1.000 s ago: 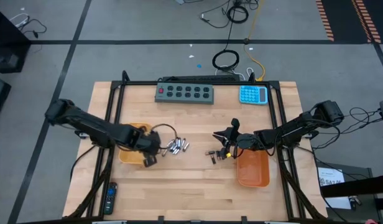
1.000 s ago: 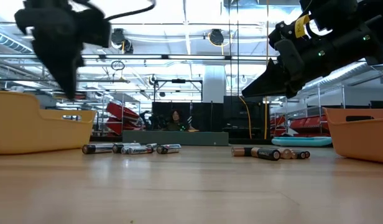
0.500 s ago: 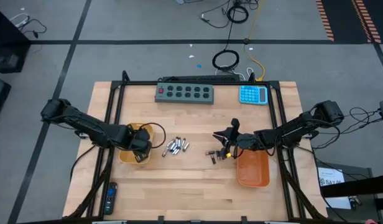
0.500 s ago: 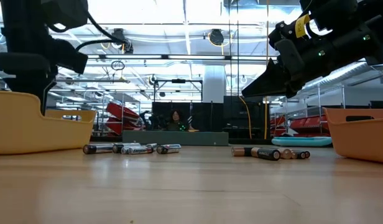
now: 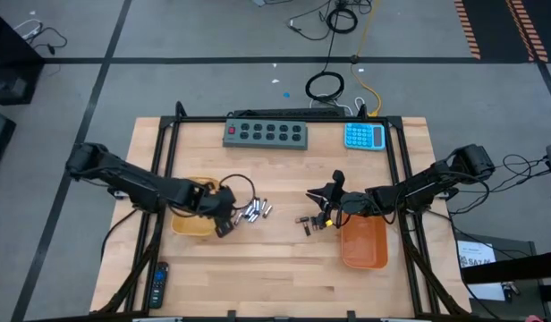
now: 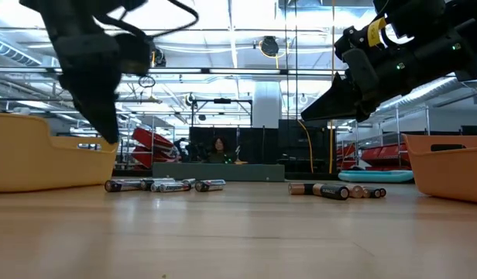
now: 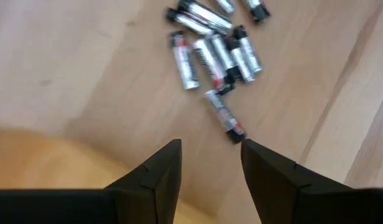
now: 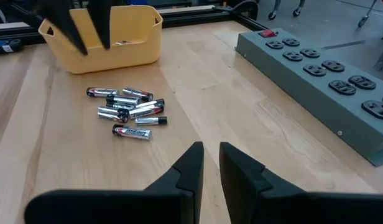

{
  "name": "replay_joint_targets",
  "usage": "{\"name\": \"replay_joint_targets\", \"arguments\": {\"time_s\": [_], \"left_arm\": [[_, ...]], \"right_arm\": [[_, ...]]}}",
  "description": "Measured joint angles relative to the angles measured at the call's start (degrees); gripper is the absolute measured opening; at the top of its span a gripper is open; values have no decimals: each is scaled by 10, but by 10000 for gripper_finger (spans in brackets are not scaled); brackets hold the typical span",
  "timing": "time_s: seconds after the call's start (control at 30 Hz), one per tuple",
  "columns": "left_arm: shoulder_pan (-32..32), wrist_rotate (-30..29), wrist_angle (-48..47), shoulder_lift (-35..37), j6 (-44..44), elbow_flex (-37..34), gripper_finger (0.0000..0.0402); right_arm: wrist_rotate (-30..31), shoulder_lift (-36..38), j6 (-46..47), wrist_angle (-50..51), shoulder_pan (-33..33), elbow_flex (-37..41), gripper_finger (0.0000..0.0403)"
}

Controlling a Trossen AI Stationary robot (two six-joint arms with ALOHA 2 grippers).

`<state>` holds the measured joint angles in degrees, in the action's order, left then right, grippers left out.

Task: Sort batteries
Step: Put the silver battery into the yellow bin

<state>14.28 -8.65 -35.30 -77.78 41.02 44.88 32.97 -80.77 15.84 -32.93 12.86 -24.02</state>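
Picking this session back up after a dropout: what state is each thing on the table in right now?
left gripper: open, empty, at the yellow tray's edge
right gripper: slightly open, empty, raised off the table
silver batteries: loose cluster on the wood, unsorted
dark batteries: lying on the table near the orange tray
yellow tray: upright
orange tray: upright; contents unclear
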Motion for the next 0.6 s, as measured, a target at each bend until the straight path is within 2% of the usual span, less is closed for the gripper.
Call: {"name": "replay_joint_targets", "arguments": {"time_s": [0.3,0.6], "left_arm": [[-4,18,17,-120,-2,49,175],[-5,25,13,-187,-25,76,176]], "right_arm": [[0,0,0,1,0,0,43],[0,0,-1,2,0,0,43]]}}
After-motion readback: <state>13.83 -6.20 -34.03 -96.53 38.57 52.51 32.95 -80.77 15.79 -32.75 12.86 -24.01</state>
